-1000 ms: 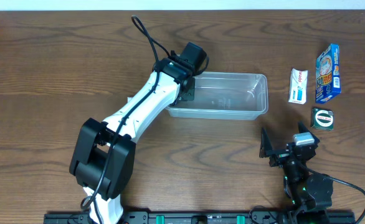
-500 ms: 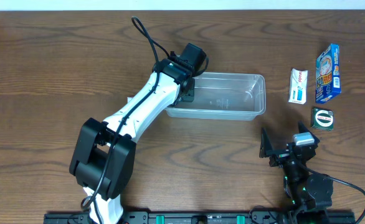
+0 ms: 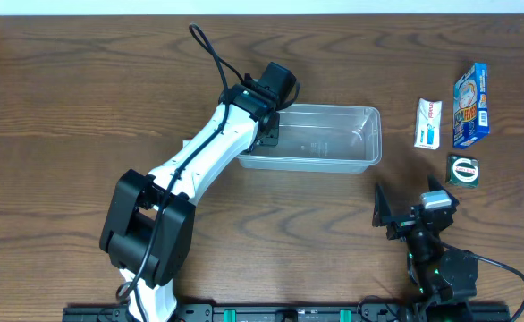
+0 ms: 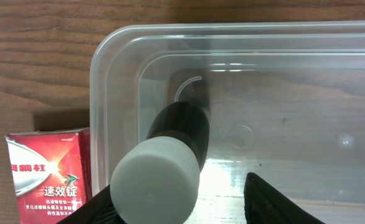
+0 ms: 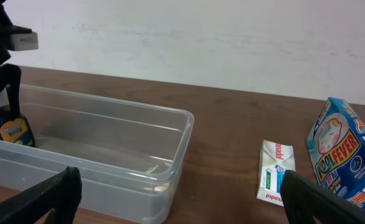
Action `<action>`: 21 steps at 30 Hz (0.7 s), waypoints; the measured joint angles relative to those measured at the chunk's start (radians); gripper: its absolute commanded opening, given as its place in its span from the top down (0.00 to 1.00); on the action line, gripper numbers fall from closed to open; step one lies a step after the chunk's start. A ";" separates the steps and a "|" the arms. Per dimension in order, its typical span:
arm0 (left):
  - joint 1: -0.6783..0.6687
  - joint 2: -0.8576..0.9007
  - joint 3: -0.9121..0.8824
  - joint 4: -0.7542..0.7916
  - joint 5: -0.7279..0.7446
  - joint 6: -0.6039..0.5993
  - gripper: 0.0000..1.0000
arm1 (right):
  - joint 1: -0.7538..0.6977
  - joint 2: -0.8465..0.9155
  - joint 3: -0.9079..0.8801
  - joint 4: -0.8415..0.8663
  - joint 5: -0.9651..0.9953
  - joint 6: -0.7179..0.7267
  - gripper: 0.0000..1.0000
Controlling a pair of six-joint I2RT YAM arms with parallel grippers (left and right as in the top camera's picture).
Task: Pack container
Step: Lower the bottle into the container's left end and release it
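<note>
The container (image 3: 333,143), a clear plastic rectangular tub with rounded corners and a raised rim, sits near the middle of the brown wooden table (image 3: 65,89), its long side running left to right. Your left gripper (image 4: 185,208) hangs over its left end with the jaws apart. A dark bottle with a white screw cap (image 4: 154,180) stands between them in a corner of the tub. One finger (image 4: 270,199) is plainly clear of the bottle, so nothing is clamped. A red and white carton (image 4: 48,174) lies on the table just outside the tub's wall by that corner.

Your right gripper (image 3: 409,204) sits near the table's front edge, jaws spread wide and empty, well apart from the container. To the right of the tub, outside it, lie a small white carton (image 3: 428,122), a blue printed box (image 3: 470,105) and a small dark green pack (image 3: 463,170).

By its look, the container is light, thin-walled and smooth. It probably slides on the wood if nudged and flexes if squeezed. If you need to steady or shift it, pinch the rim at a short end or a corner, where the plastic seems stiffest; the long walls would likely bow. Lower items in gently, since the standing bottle may tip.
</note>
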 measured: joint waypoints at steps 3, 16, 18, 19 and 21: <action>0.000 0.000 0.000 0.008 -0.018 0.000 0.43 | 0.000 0.000 0.000 0.000 0.000 0.000 0.01; 0.001 -0.015 0.014 0.014 -0.053 0.000 0.43 | 0.000 0.000 0.000 0.000 0.000 0.000 0.01; 0.003 -0.037 0.014 0.015 -0.055 0.000 0.43 | 0.000 0.000 0.000 0.000 0.000 0.000 0.01; 0.005 -0.050 0.014 0.016 -0.058 0.000 0.43 | 0.000 0.000 0.000 0.000 0.000 0.000 0.01; 0.006 -0.080 0.016 0.019 -0.061 0.001 0.43 | 0.000 0.000 0.000 0.000 0.000 0.000 0.01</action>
